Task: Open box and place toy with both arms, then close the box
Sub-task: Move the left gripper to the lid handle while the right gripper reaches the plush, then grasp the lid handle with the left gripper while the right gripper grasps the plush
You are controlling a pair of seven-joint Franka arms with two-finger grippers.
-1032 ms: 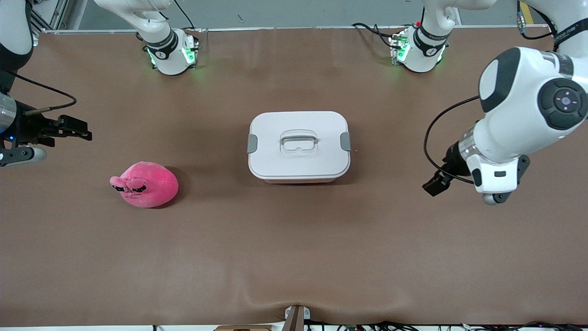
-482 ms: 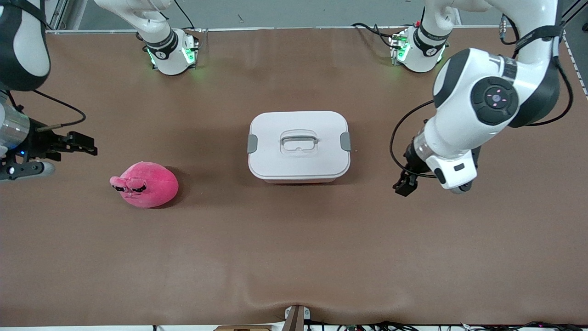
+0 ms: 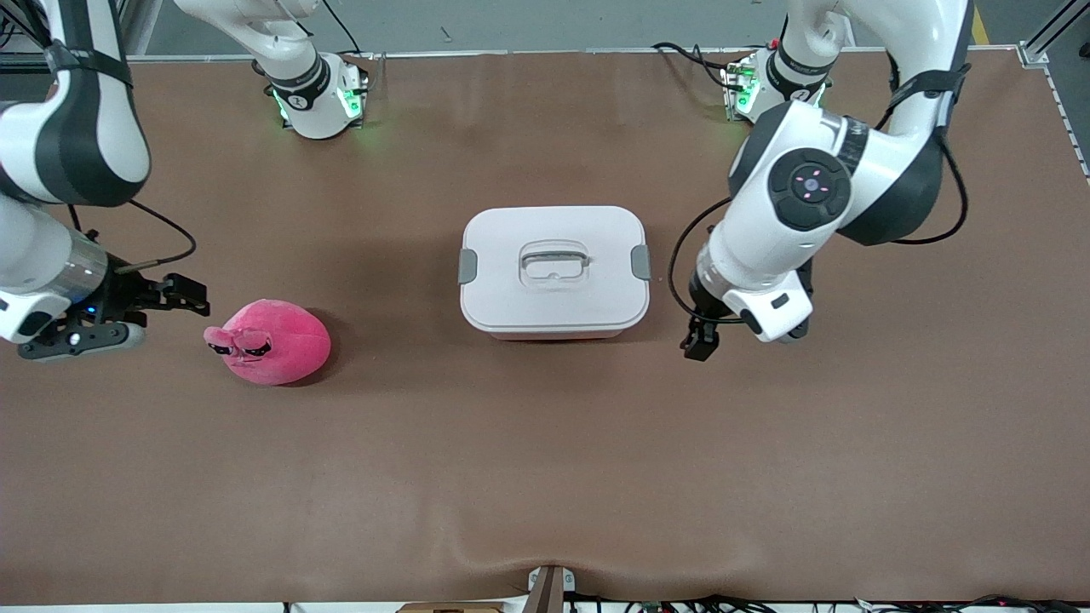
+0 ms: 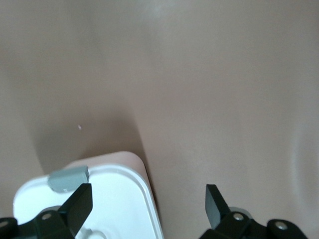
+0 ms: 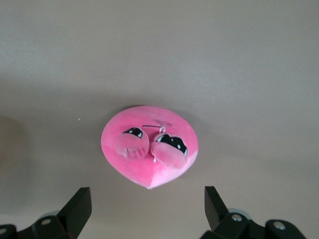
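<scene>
The box (image 3: 553,268) sits mid-table with its white lid on, a grey clip at each end (image 3: 640,262) and a recessed handle (image 3: 553,262). The pink plush toy (image 3: 272,340) lies toward the right arm's end of the table, slightly nearer the front camera than the box. My left gripper (image 3: 700,342) hangs open over the table by the box's end; in the left wrist view my left gripper (image 4: 148,194) has the lid's corner (image 4: 114,199) and a clip (image 4: 69,178) under it. My right gripper (image 3: 189,296) is open beside the toy, and in the right wrist view the toy (image 5: 149,147) shows past my right gripper (image 5: 146,199).
A brown mat (image 3: 545,460) covers the table. The two arm bases (image 3: 319,98) (image 3: 771,94) stand along the edge farthest from the front camera. The left arm's big white elbow (image 3: 809,187) hangs over the mat beside the box. A small bracket (image 3: 549,587) sits at the front edge.
Both arms have swung in toward the middle. The left gripper came up to the box's end. The right gripper closed in on the toy. Box and toy have not moved.
</scene>
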